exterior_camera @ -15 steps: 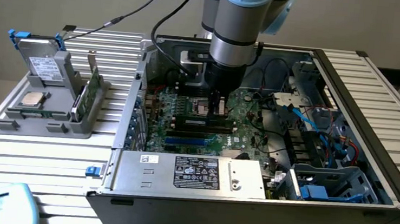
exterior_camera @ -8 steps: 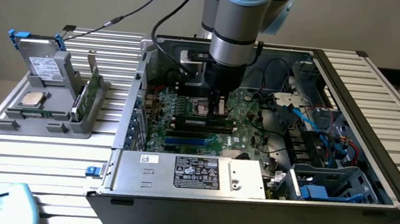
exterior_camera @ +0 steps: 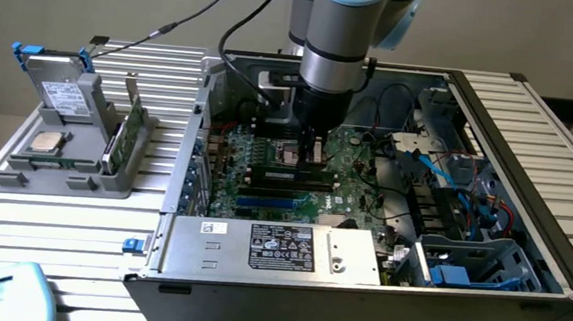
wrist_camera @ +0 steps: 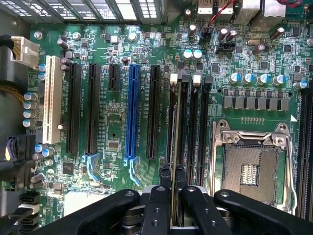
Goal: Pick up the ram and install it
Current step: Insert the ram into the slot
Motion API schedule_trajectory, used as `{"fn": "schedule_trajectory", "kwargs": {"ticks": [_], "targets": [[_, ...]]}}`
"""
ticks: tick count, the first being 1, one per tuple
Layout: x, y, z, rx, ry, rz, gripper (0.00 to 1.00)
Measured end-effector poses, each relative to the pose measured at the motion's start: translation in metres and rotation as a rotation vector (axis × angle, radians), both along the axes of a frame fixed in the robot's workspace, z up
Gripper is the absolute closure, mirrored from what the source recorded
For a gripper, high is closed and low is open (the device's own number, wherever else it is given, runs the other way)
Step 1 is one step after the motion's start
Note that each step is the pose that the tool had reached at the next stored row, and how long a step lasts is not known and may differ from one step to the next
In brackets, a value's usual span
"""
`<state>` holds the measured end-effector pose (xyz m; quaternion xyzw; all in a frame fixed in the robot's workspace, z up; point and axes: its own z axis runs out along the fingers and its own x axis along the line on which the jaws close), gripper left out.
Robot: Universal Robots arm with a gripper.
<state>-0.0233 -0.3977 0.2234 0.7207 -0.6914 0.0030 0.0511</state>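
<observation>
My gripper (exterior_camera: 314, 154) reaches down into the open computer case (exterior_camera: 536, 151), just above the motherboard (exterior_camera: 355, 155). In the wrist view the gripper (wrist_camera: 174, 193) is shut on the ram (wrist_camera: 176, 147). The ram shows edge-on as a thin dark-green stick running away from the fingers (wrist_camera: 157, 198). It lies along the memory slot (wrist_camera: 184, 122) nearest the black expansion slots, one end by the white latch (wrist_camera: 173, 77). Whether it is pressed into the slot or just above it I cannot tell.
An empty processor socket (wrist_camera: 249, 169) lies beside the memory slots, and a blue expansion slot (wrist_camera: 131, 117) on their other side. The power supply (exterior_camera: 269, 248) fills the left part of the case's front in the exterior view. On the exterior view's left, a grey holder (exterior_camera: 88, 178) carries a silver processor chip (exterior_camera: 49, 140) and a green card (exterior_camera: 128, 127).
</observation>
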Motion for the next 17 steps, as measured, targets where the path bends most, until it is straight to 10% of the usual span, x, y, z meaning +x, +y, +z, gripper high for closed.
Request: {"fn": "schedule_trajectory", "kwargs": {"ticks": [17], "targets": [[-0.0016, 0.0038, -0.0001, -0.011, 0.0001, 0.02, 0.86]]}}
